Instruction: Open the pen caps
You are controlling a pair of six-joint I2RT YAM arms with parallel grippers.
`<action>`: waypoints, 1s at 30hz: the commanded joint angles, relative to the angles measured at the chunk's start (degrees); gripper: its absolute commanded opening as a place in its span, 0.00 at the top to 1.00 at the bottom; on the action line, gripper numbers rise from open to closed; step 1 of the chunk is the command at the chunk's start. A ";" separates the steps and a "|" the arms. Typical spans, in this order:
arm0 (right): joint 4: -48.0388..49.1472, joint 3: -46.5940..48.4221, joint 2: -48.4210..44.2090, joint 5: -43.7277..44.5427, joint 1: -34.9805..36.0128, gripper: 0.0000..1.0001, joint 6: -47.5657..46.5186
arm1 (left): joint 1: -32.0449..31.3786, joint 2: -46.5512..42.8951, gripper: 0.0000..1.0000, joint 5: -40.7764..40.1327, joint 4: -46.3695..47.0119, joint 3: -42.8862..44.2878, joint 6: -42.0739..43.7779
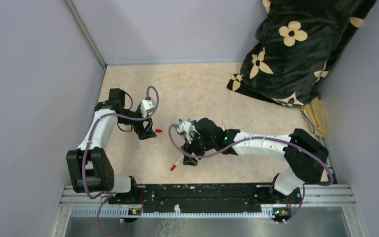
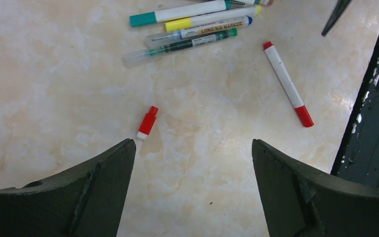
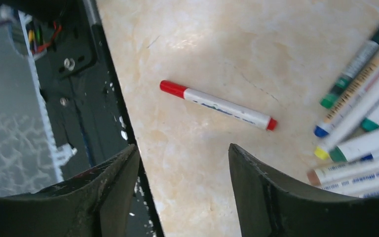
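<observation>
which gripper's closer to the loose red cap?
Left. The left gripper is open, with the red cap just beyond one fingertip. The right gripper is farther off, open above the red pen by the table's near edge.

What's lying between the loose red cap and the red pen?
Nothing. In the left wrist view, only bare tabletop separates the red cap from the red pen.

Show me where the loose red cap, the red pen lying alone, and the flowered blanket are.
loose red cap [image 2: 148, 121], left wrist view, on its red body.
red pen [image 3: 219, 106], right wrist view, middle of its white barrel.
flowered blanket [image 1: 296, 57], top view, its dark middle.
</observation>
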 commanded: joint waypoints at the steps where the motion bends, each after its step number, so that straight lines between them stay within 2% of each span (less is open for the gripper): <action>1: 15.31 -5.71 -3.10 0.02 2.98 0.29 -16.43 | 4.99 2.46 0.06 7.44 -3.99 4.72 -1.29; 3: 16.25 -4.94 -1.43 -1.63 2.97 0.27 -21.02 | 7.80 2.98 0.06 9.22 -4.16 5.41 -2.73; 10: 8.60 4.68 9.35 -4.51 3.00 0.27 -33.24 | 14.02 5.44 0.05 9.59 -6.08 6.00 -3.59; 15: 1.50 9.68 14.42 -8.37 2.95 0.27 -37.85 | 16.13 6.25 0.05 10.53 -8.60 7.67 -2.23; 22: -0.80 8.24 17.73 -7.82 3.00 0.29 -40.62 | 16.82 7.50 0.05 13.15 -13.03 11.42 0.03; 27: 4.44 5.34 17.86 -1.19 3.00 0.34 -39.53 | 16.83 8.22 0.05 14.67 -16.40 13.59 1.74; 30: 7.23 4.42 17.94 1.27 3.00 0.47 -38.72 | 16.87 8.33 0.05 15.25 -18.00 14.07 3.38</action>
